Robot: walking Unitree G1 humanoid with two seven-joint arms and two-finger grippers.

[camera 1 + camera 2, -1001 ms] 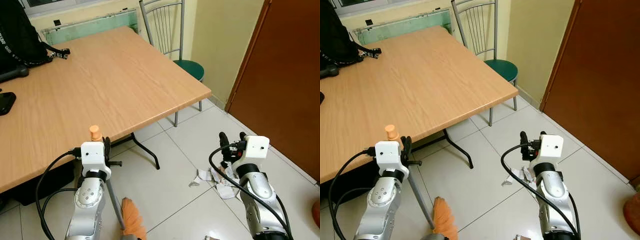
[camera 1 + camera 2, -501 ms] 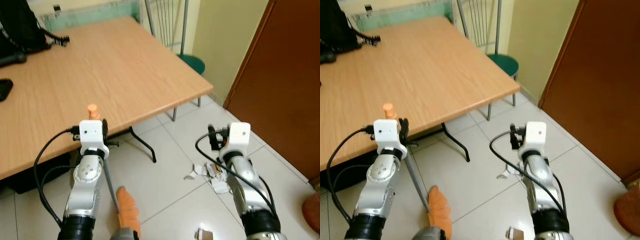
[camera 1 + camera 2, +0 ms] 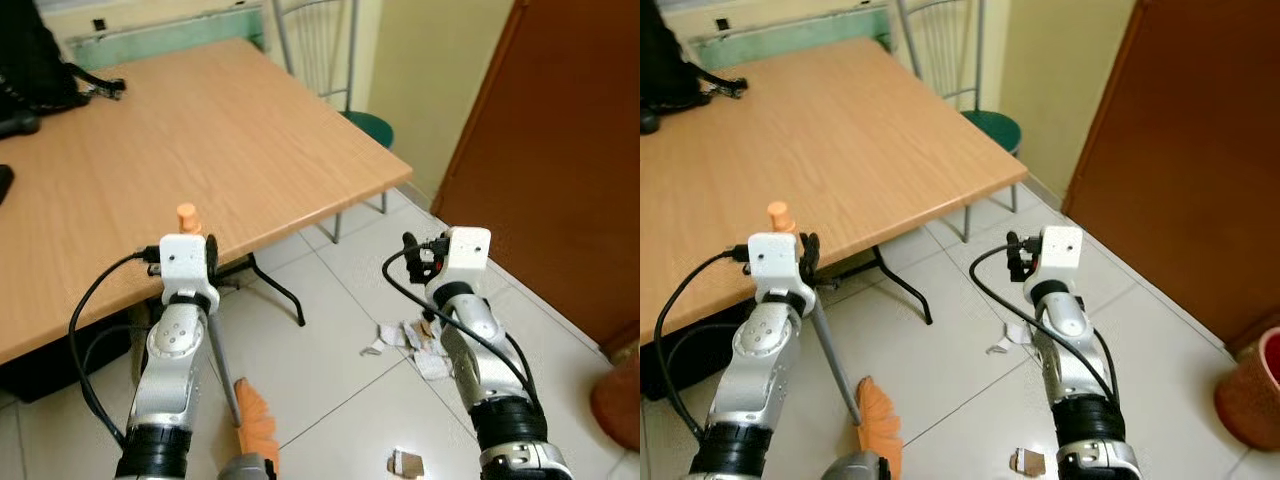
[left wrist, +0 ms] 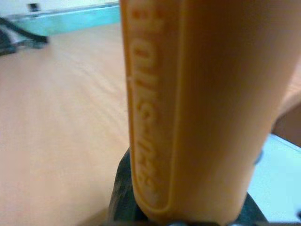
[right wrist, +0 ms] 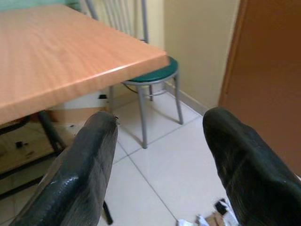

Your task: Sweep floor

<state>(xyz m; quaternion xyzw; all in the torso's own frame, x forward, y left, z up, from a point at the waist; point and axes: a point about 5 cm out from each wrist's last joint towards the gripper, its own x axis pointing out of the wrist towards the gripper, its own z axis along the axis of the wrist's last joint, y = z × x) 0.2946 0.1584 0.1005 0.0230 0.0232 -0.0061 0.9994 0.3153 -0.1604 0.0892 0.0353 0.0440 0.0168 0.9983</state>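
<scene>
Two things have shifted in a second: the view has swung right, and the right gripper [image 3: 417, 258], fingers apart and empty, has moved slightly at centre right. The left gripper [image 3: 808, 262] stays clamped on the orange-bristled, grey-shafted broom [image 3: 876, 428], lower left; the torn white paper scraps [image 3: 412, 342] on the tiles await sweeping.

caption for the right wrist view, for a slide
Open right gripper faces the green-seated chair beside the wooden table corner.
</scene>
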